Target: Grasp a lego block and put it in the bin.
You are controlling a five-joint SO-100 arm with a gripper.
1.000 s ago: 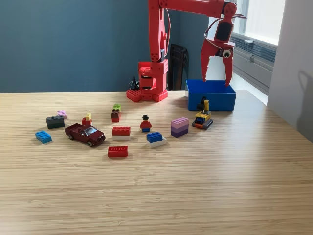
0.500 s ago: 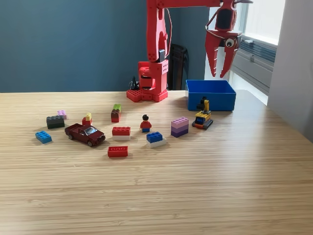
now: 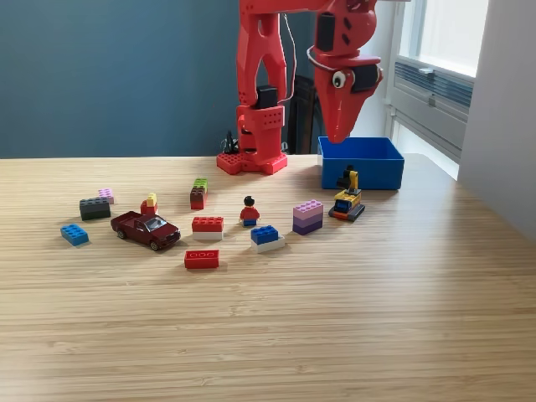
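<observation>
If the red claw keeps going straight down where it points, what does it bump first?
Probably the bright blue plastic bin: the red gripper points down above its left rim, though depth is unclear.

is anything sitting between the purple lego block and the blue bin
Partly. The small yellow toy digger stands just in front of the bright blue plastic bin, toward the exterior view's right of the purple-and-pink stacked lego block.

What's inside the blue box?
Only the far inner wall of the blue box shows, bare blue. Its front wall hides the floor, so any blocks lying inside can't be seen. The gripper hangs above it.
</observation>
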